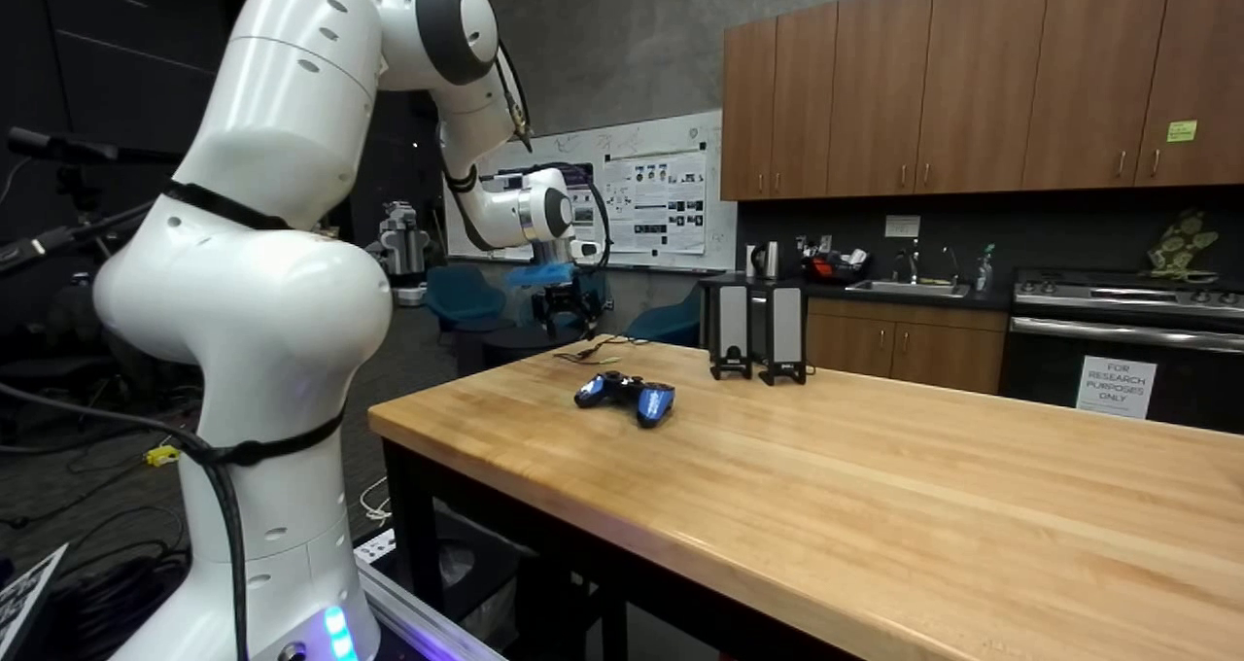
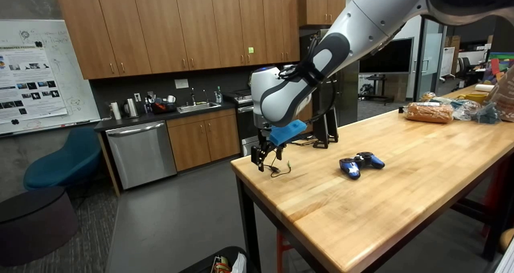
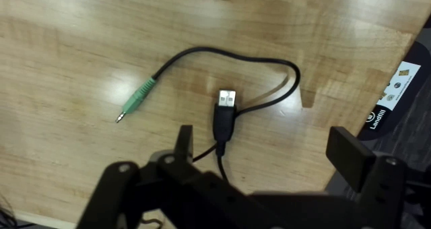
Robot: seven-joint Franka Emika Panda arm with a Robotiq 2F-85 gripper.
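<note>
My gripper hangs over the table's corner with its jaws wide apart and nothing held. In the wrist view a black USB plug lies on the wood between the two fingers, closer to the left finger. A thin black cable loops beyond it and ends in a green audio plug, left of the jaws. The gripper body hides the rest of both leads. In an exterior view the gripper is close above these cable ends; its exact height cannot be told. A blue-and-black game controller rests farther along the table.
Two upright speakers stand on the table near its far edge. Bagged items, among them an orange package, lie at the table's other end. Past the edge, lower down, is a bin labelled Landfill.
</note>
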